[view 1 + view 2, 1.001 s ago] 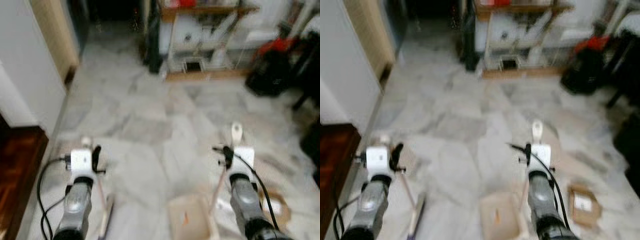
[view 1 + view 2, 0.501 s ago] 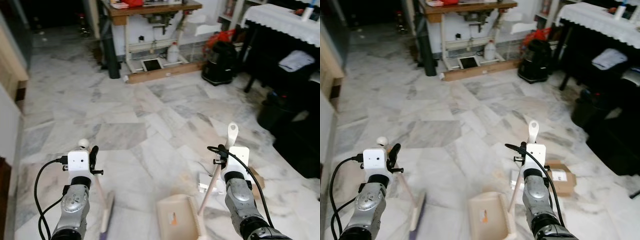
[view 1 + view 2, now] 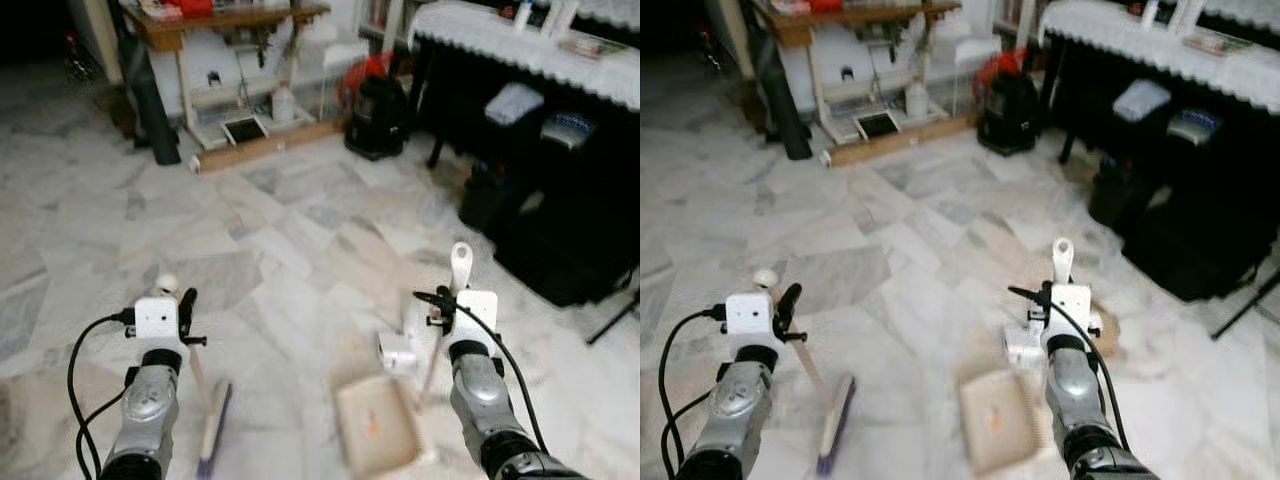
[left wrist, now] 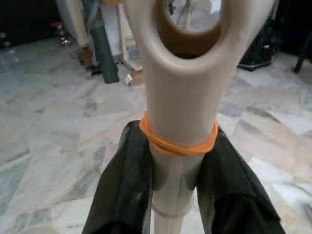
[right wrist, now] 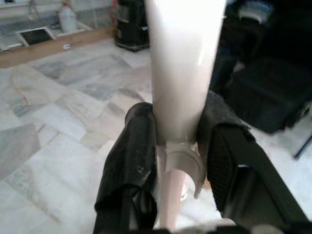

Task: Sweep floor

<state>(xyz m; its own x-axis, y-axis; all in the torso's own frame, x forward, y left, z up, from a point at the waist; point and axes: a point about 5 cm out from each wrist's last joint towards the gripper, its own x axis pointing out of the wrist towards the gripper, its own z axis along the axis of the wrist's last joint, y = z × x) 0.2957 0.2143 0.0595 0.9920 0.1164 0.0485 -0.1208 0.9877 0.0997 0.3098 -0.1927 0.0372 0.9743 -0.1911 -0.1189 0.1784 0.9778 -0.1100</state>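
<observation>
Two pincers are clenched: the left pincer [image 4: 176,183] grips the broom handle [image 4: 183,112], the right pincer [image 5: 178,161] the dustpan handle [image 5: 183,68]. Each handle runs steeply up from the marble floor [image 3: 300,230]; broom head [image 3: 214,432] and dustpan [image 3: 377,428] lie low between the arms. The camera has swung right since earlier, revealing a black draped surface [image 3: 520,60].

Your 2 head views look forward and down from above both arms, sharing the marble floor [image 3: 300,250] and the far table [image 3: 220,15]. Each wrist camera sits very close, sighting along its jaws toward that same floor.
</observation>
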